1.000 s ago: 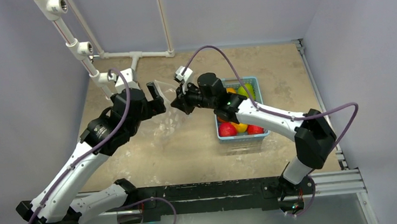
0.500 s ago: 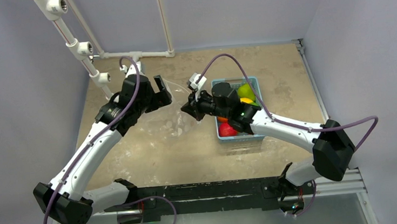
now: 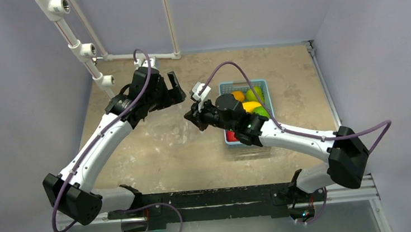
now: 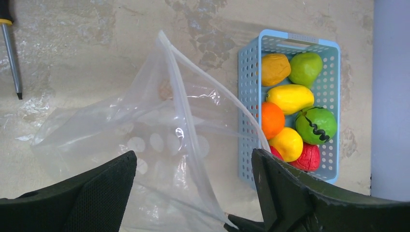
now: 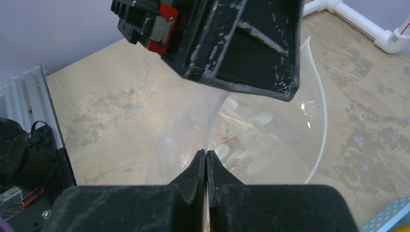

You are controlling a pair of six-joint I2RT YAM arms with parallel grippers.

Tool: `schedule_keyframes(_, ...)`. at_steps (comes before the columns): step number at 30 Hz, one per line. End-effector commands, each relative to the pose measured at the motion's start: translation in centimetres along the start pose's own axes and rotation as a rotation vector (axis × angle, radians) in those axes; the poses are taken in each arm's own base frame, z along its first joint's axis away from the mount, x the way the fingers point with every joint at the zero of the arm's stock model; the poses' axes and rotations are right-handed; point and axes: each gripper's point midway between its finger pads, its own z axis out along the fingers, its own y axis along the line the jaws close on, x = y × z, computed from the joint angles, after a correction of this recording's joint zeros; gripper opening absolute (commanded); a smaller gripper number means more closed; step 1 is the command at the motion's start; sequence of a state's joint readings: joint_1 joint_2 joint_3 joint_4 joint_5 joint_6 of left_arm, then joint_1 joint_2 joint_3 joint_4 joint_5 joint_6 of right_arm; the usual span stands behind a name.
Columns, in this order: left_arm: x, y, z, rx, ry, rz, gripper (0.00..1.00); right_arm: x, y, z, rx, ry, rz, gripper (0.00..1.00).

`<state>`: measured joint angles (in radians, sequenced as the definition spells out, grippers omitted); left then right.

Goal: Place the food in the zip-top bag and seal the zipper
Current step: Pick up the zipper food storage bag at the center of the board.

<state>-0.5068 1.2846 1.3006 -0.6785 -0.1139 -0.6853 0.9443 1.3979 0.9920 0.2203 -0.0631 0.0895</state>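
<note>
While the right gripper [image 5: 206,159] stays clenched on the edge of the bag [image 4: 121,130], the left gripper [image 4: 192,157] hangs released above it. It has moved farther back.

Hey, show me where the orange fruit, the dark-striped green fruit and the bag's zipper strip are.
orange fruit [image 4: 272,119], left wrist view, middle of its skin.
dark-striped green fruit [image 4: 319,118], left wrist view, green skin above the stripe.
zipper strip [image 4: 173,72], left wrist view, upper stretch of the raised mouth edge.
</note>
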Motion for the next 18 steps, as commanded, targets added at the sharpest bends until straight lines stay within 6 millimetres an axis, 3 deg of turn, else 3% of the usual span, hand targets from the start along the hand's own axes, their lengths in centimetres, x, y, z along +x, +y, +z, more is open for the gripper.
schedule_keyframes(1, -1.5, -0.9, -1.2, 0.028, -0.017, 0.038, 0.87, -4.0, 0.7, -0.5, 0.047, -0.109, -0.031, 0.0)
schedule_keyframes(12, -0.3, 0.7, -1.9, -0.033, 0.063, 0.147, 0.75, -5.6, 1.4, -0.3, 0.096, -0.13, -0.043, 0.0)
schedule_keyframes(18, -0.4, 1.0, -2.3, -0.054, 0.088, 0.198, 0.73, -6.3, 2.5, -0.1, 0.095, -0.136, -0.05, 0.0)
